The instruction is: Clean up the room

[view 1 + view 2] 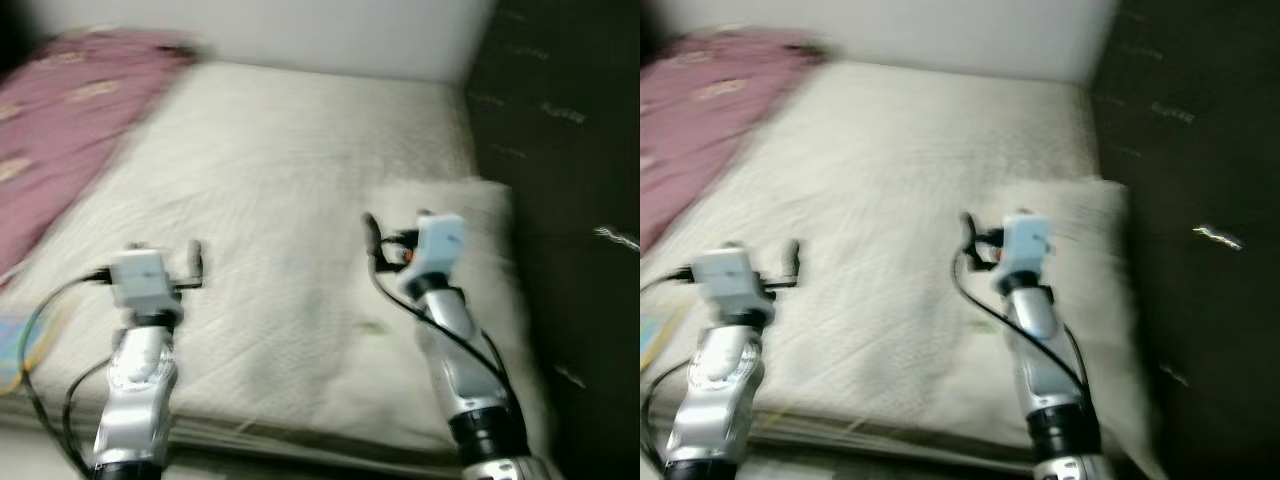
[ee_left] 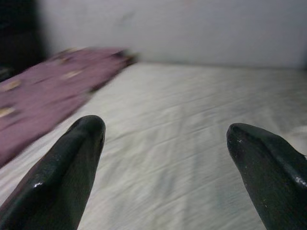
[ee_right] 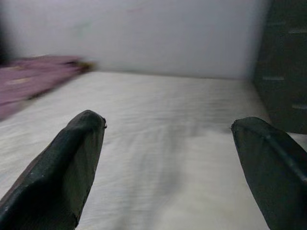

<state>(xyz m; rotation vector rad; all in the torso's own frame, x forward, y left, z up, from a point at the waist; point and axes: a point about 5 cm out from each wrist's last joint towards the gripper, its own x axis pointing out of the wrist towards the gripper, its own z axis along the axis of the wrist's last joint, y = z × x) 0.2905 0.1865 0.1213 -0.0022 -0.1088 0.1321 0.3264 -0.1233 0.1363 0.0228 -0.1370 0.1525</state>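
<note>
The step in hand is judged to be an approach: both arms are held out over the bed point(image 1: 300, 200), and nothing is grasped yet. The head views are blurred, so it is likely that the robot is walking or turning.

The left hand point(image 2: 165, 143) is seen with its two fingers wide apart and nothing between them; it is held above the near left part of the mattress. The right hand point(image 3: 168, 143) is also spread apart and empty, and it is held near the pillow point(image 1: 480, 260), which lies at the right edge of the bed beside the dark headboard point(image 1: 560, 200).

One pillow is counted, and one purple blanket point(image 1: 60, 120), which is bunched at the far left of the bed. A small coloured thing is seen at the near left edge, but it is too blurred to be named.

For the next move, a target must be chosen, probably the blanket or the pillow, and one hand must be brought down to it before the fingers are closed.
</note>
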